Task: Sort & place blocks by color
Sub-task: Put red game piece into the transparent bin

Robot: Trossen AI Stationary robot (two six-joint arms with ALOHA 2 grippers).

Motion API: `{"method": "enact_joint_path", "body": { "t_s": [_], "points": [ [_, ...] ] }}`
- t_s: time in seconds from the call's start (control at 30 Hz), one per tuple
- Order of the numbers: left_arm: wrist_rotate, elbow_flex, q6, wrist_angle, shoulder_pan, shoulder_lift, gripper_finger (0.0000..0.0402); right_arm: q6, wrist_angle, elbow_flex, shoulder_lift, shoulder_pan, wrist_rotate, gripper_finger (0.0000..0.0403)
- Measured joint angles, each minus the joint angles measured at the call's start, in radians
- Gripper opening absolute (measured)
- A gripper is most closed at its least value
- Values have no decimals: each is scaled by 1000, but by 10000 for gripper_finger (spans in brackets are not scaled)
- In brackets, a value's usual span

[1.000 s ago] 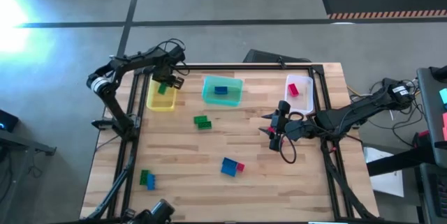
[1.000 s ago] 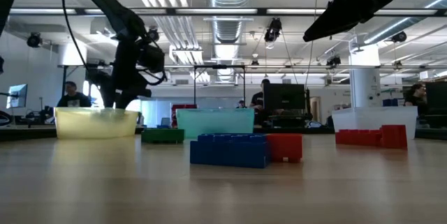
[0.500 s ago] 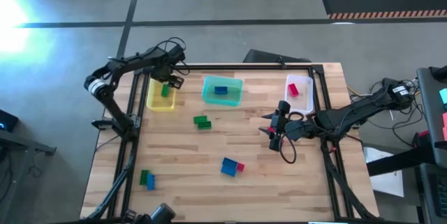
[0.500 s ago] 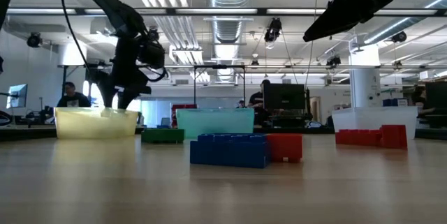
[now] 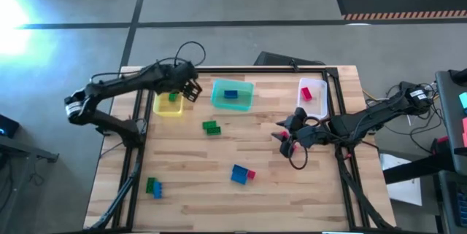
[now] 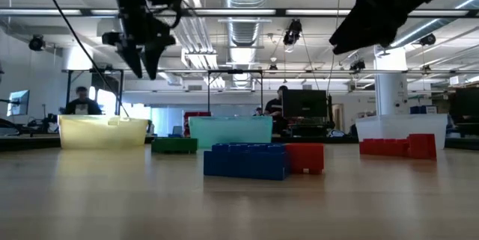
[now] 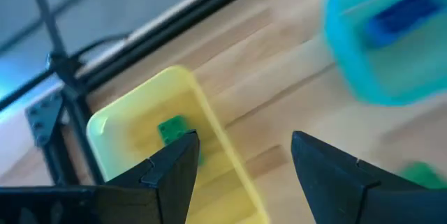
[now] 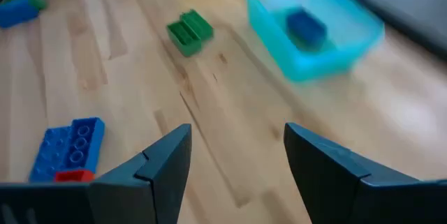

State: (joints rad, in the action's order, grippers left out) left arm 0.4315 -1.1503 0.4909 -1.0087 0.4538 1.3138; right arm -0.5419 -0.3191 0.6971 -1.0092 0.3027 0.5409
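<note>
My left gripper (image 5: 190,88) (image 7: 244,140) is open and high above the right rim of the yellow bin (image 5: 166,103) (image 6: 102,131), touching nothing. A green block (image 5: 174,97) (image 7: 172,128) lies in that bin. The teal bin (image 5: 232,94) holds a blue block (image 5: 230,94) (image 8: 305,25), and the clear bin (image 5: 311,92) holds a red block (image 5: 307,94) (image 6: 397,146). On the table lie a green block (image 5: 211,127) (image 8: 188,32), a blue block joined to a red one (image 5: 241,173) (image 6: 245,160), and a green-and-blue pair (image 5: 153,186). My right gripper (image 5: 286,136) (image 8: 237,133) hovers open right of centre.
The three bins stand in a row along the table's far side. A black frame (image 5: 131,154) runs along the table's edges, and a loose cable (image 5: 298,162) loops under my right wrist. Bare wood lies between the bins and the near blocks.
My left gripper has risen well above the yellow bin and shifted a little toward the teal bin, opening wider, while its elbow swung out past the table's left edge. The green block stays in the yellow bin. My right wrist has turned slightly in place.
</note>
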Motion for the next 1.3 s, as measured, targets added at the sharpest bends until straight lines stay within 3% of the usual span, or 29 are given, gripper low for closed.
{"method": "enact_joint_path", "body": {
  "t_s": [0.2, 0.57, 0.9, 1.03, 1.3],
  "points": [
    [58, 0, 29, 73, -213, -75, 212, -266, -124, 0, -3, -1, -1, 219],
    [212, 0, -40, 370, -503, -62, 212, -491, -301, 0, -77, -54, -45, 219],
    [334, 12, -112, 465, -594, -4, 212, -663, -508, 31, -189, -112, -207, 219],
    [376, 41, -124, 465, -592, 7, 212, -690, -613, 86, -229, -111, -211, 219],
    [450, 78, -136, 470, -586, -9, 212, -654, -623, 174, -306, -111, -230, 219]
  ]
}}
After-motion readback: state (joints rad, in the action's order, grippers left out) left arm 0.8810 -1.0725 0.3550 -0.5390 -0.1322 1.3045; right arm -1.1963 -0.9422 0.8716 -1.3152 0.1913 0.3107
